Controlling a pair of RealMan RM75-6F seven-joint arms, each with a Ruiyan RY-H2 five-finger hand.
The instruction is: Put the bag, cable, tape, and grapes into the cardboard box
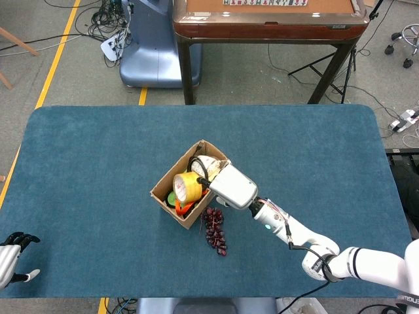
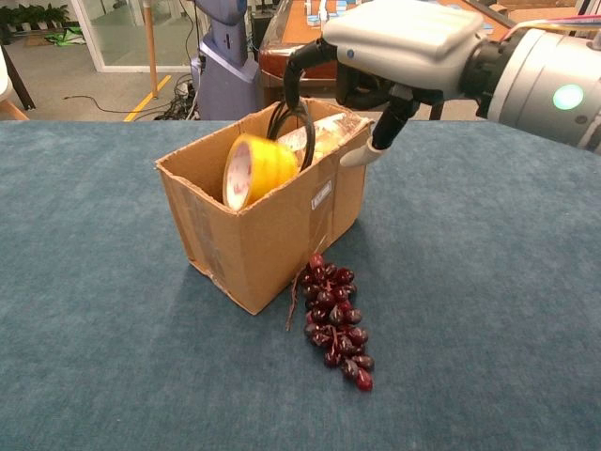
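The yellow tape roll lies tilted on edge inside the open cardboard box, free of any hand. My right hand hovers over the box's right rim, fingers apart and holding nothing. A black cable loop and a pale bag sit in the far part of the box. The dark red grapes lie on the cloth by the box's near corner. My left hand is at the table's front left edge, empty, fingers apart.
The blue cloth table stretches wide on both sides of the box. Something orange and green shows in the box beneath the tape. A brown table and a blue machine base stand beyond the far edge.
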